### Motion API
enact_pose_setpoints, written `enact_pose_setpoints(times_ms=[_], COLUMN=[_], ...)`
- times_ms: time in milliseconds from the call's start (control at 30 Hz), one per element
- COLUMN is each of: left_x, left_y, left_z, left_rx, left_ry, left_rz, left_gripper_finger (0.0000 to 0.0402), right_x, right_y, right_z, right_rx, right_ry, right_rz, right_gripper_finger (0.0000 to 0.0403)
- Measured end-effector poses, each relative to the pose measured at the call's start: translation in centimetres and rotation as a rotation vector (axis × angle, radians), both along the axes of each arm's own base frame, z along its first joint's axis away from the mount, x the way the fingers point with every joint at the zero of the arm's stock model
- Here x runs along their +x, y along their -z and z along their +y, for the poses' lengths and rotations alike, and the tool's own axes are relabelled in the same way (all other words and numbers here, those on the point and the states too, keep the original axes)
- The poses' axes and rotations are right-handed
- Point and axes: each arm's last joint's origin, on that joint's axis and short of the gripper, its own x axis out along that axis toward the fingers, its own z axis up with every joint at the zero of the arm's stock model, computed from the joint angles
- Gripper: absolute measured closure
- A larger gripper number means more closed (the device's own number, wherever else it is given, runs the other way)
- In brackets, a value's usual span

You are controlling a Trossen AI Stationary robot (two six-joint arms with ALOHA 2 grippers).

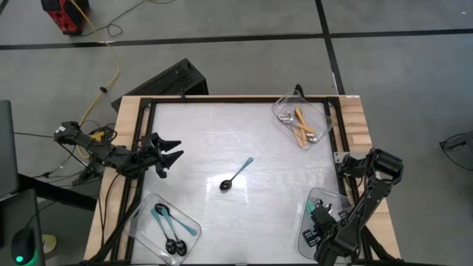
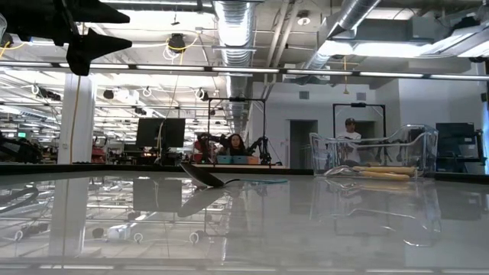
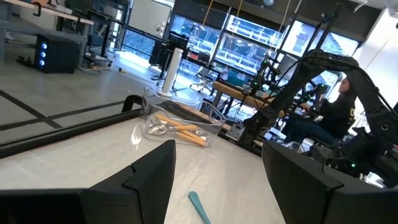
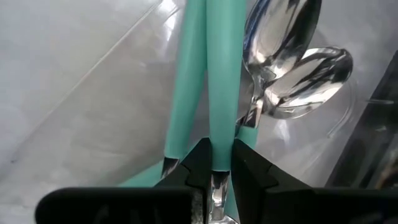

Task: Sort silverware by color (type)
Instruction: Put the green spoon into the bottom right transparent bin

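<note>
Right claw [image 4: 211, 171] pinches a teal spoon handle [image 4: 222, 74]; left claw [image 1: 168, 154] gapes empty.

The left arm reaches in from the table's left edge, its end effector [image 1: 171, 157] raised above the surface with fingers spread wide and nothing between them. The right arm folds back at the near right corner, its end effector [image 4: 214, 163] lowered with fingers pinched nearly together.

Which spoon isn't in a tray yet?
The blue-handled spoon with the black bowl, lying alone mid-table. Every other spoon sits in a clear tray: orange ones at the far right, blue ones near left, teal ones near right.
</note>
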Motion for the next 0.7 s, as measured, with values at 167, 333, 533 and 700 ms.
enact_pose_setpoints(times_ms=[167, 333, 533, 700], left_x=[0.00, -0.01, -0.01, -0.01], left_y=[0.00, 0.00, -0.03, -0.03], left_z=[0.00, 0.02, 0.02, 0.02], left_rx=[0.000, 0.006, 0.005, 0.005], left_ry=[0.000, -0.007, -0.007, -0.008], left_rz=[0.000, 0.003, 0.000, 0.000], left_gripper_finger=[0.0176, 0.0176, 0.0176, 0.0176], right_x=[0.18, 0.13, 0.20, 0.12], right_y=[0.00, 0.35, 0.92, 0.94], right_z=[-0.11, -0.06, -0.41, -0.69], right_rx=[0.000, 0.015, 0.023, -0.002], right_ry=[-0.015, -0.025, -0.033, -0.031], right_rz=[0.005, -0.004, -0.006, 0.011], right_gripper_finger=[0.0337, 0.0337, 0.0337, 0.0336])
